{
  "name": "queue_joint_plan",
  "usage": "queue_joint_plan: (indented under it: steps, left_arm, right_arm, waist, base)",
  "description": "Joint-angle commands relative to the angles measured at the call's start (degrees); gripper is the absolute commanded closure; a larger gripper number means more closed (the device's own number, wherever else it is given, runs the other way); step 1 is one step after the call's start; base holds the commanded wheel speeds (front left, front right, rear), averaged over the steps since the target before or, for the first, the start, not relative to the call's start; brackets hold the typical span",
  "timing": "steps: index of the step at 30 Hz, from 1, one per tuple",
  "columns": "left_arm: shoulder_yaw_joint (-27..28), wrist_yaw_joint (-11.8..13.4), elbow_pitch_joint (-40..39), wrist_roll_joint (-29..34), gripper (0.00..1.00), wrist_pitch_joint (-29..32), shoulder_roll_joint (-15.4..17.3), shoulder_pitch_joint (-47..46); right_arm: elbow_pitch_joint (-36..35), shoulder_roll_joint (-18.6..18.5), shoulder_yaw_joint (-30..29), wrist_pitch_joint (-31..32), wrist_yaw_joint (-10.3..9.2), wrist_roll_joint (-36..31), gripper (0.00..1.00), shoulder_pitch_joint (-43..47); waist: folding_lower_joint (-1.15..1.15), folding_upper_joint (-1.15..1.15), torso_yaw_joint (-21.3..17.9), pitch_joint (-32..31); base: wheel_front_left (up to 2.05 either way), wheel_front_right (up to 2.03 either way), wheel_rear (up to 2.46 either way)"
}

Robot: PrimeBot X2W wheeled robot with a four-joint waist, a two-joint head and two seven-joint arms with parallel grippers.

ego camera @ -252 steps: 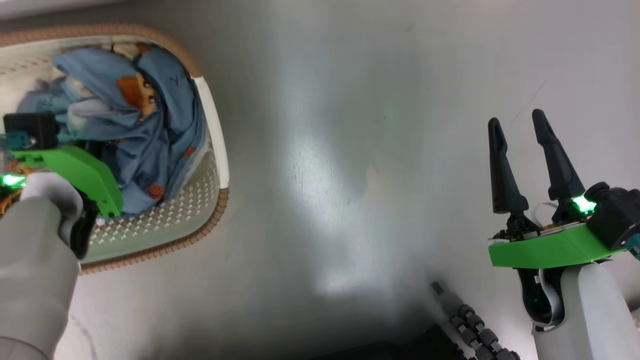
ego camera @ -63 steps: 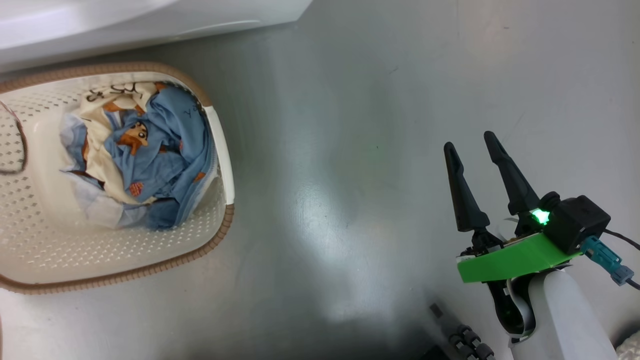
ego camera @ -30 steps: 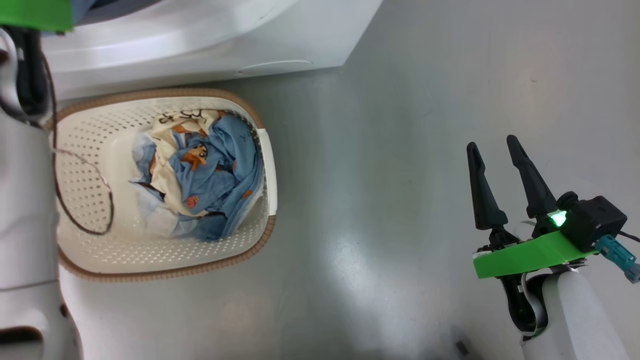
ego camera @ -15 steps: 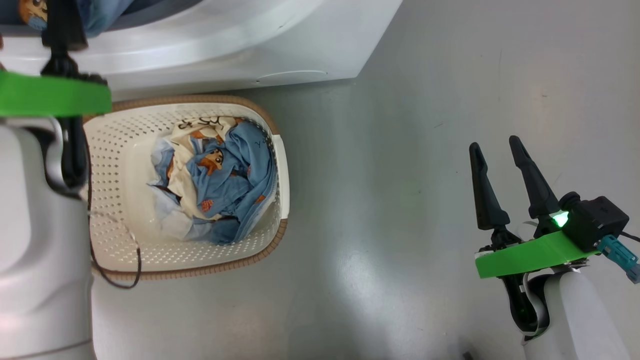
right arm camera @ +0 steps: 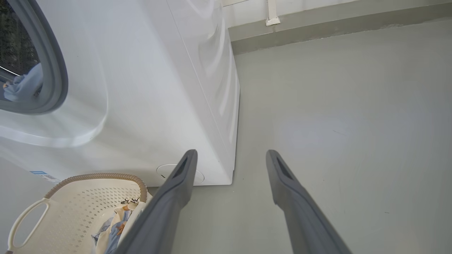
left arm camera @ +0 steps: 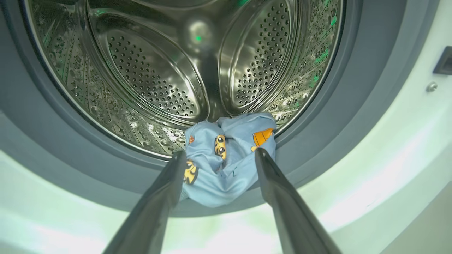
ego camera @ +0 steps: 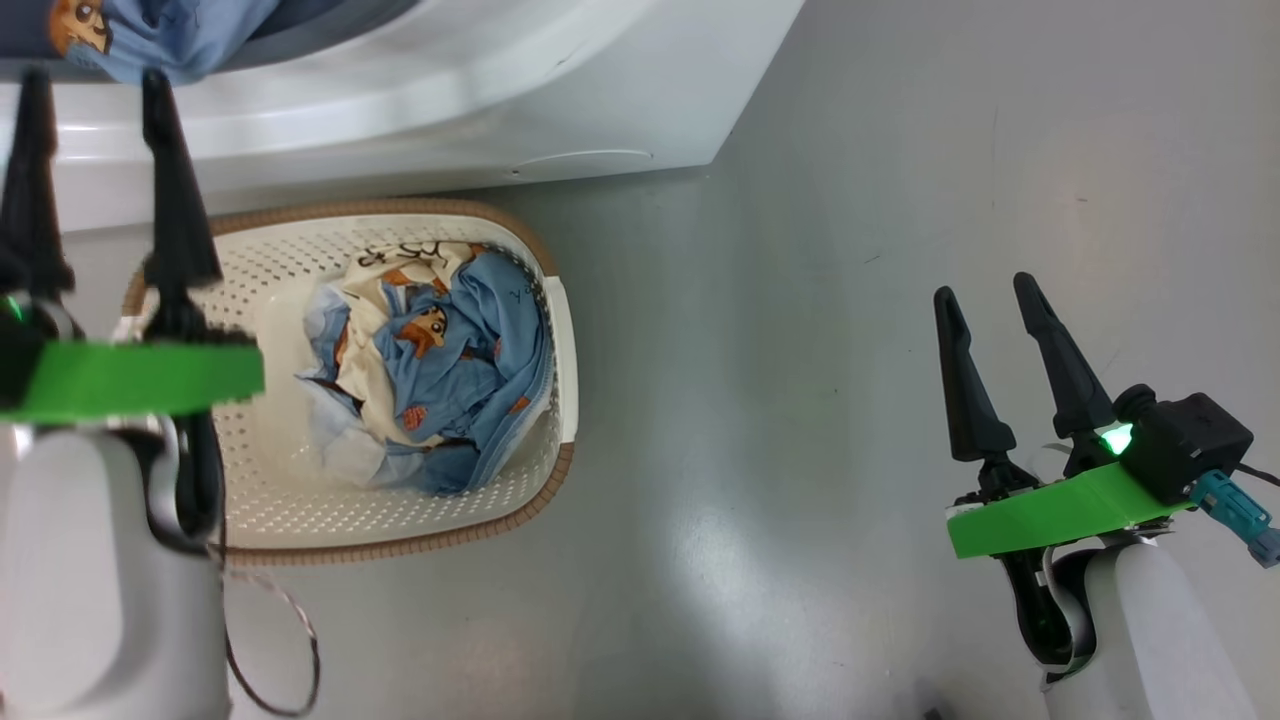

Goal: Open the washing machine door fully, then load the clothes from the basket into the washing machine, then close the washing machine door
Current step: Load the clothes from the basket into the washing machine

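Note:
The white washing machine (ego camera: 500, 90) stands at the top of the head view, its door out of view. One light-blue garment (left arm camera: 229, 165) lies over the grey gasket (left arm camera: 53, 141) at the mouth of the steel drum (left arm camera: 155, 77). My left gripper (left arm camera: 219, 152) is open just in front of it, holding nothing. In the head view the left gripper (ego camera: 95, 85) points up at the machine beside the basket (ego camera: 400, 545). More clothes (ego camera: 440, 370) lie heaped in the basket. My right gripper (ego camera: 982, 290) hangs open and empty over the floor at the right.
The basket (right arm camera: 70, 208) sits on the grey floor against the machine's front (right arm camera: 141, 88), below the round hatch (ego camera: 580, 160). A thin loose cable (ego camera: 280, 640) hangs by my left forearm. A wall skirting (right arm camera: 317, 31) runs behind the machine. Bare floor lies between basket and right arm.
The head camera has shifted. My left gripper, in the basket earlier, has drawn back from the drum mouth and down the head view, open. A blue garment stays on the gasket. The right arm is still.

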Motion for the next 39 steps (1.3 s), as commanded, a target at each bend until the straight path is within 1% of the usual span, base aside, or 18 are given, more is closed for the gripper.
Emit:
queue_joint_plan:
  steps: [1, 8, 17, 29, 39]
  left_arm:
    - [2.0, 0.5, -2.3, 0.8, 0.0, -0.2, 1.5, 2.9]
    - [4.2, 1.4, -5.0, 0.3, 0.0, -0.2, 0.0, 9.5]
    - [5.5, 2.4, -6.7, 1.0, 0.0, -0.2, -0.6, 16.4]
    - [5.3, 3.8, -7.7, 0.5, 0.0, -0.2, -0.8, 24.2]
    - [3.6, 5.2, -8.0, -0.8, 0.0, -0.2, -0.8, 27.3]
  right_arm:
    - [-0.9, 0.2, 1.4, -0.3, 0.09, 0.0, 0.0, 0.8]
    - [-0.9, 0.2, 1.6, -0.3, 0.09, -0.1, 0.0, 0.8]
    - [-0.6, 0.2, 1.8, -0.3, 0.09, -0.1, 0.0, 0.7]
    - [-0.4, 0.2, 1.8, -0.3, 0.09, -0.2, 0.0, 0.7]
    - [-0.4, 0.2, 1.9, -0.3, 0.09, -0.2, 0.0, 0.7]
  waist:
    - [0.0, 0.0, 0.0, -0.1]
    - [0.0, 0.0, 0.1, -0.4]
    - [0.0, 0.0, 0.3, -0.9]
    - [0.0, 0.0, 0.2, -1.2]
    - [0.0, 0.0, 0.3, -1.3]
  base:
    - [0.0, 0.0, 0.0]
    - [0.0, 0.0, 0.0]
    - [0.0, 0.0, 0.0]
    - [0.0, 0.0, 0.0]
    - [0.0, 0.0, 0.0]
